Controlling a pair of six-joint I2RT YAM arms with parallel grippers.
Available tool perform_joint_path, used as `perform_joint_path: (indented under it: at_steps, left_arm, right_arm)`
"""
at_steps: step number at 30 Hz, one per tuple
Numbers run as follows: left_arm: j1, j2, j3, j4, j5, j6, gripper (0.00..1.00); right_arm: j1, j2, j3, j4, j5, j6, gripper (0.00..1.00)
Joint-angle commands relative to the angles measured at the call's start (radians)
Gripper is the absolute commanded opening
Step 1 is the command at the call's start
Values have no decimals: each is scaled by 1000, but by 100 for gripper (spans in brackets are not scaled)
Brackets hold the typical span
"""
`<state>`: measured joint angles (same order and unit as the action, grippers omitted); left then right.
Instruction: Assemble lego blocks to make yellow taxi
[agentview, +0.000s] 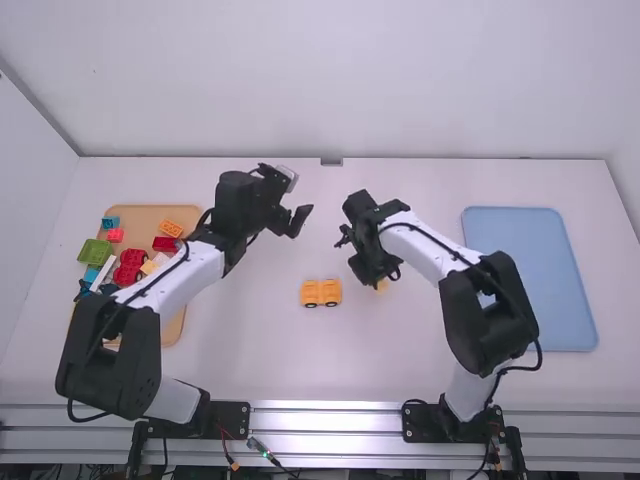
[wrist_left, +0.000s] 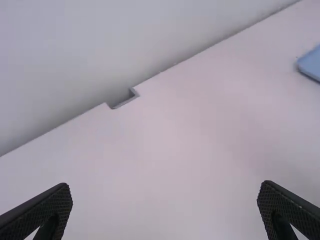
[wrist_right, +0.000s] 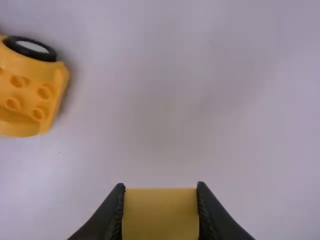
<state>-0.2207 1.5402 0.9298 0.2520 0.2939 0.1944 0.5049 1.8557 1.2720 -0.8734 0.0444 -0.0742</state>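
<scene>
My left gripper (agentview: 297, 197) stands open behind the yellow wheeled car base (agentview: 321, 292), which sits upright near the table's middle. In the left wrist view the fingers of my left gripper (wrist_left: 165, 205) are wide apart with only table between them. To the right of the car base is my right gripper (agentview: 377, 277), with a bit of yellow block (agentview: 382, 285) showing beneath it. The right wrist view has my right gripper (wrist_right: 160, 200) shut on that yellow block (wrist_right: 160, 215), apart from the studded car base (wrist_right: 31, 90) with its black-tyred wheel.
A tan tray (agentview: 172, 328) at the left holds several loose pieces, among them a green block (agentview: 95, 252), red pieces (agentview: 130, 263) and an orange brick (agentview: 171, 229); the left arm reaches over it. At the right lies a blue tray (agentview: 540, 270), beside the right arm.
</scene>
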Motion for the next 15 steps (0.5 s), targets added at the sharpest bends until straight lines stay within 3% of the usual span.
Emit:
perform_joint_path:
  at_steps: [1, 8, 15]
  left_arm:
    - [29, 1, -7, -1, -83, -89, 99]
    - [63, 1, -8, -35, -104, -206, 99]
    - [64, 1, -8, -95, -101, -109, 99]
  right_arm:
    - [-1, 3, -49, 27, -13, 138, 0]
    - [-41, 3, -103, 134, -44, 461, 0]
    - [-119, 3, -106, 97, -51, 1065, 0]
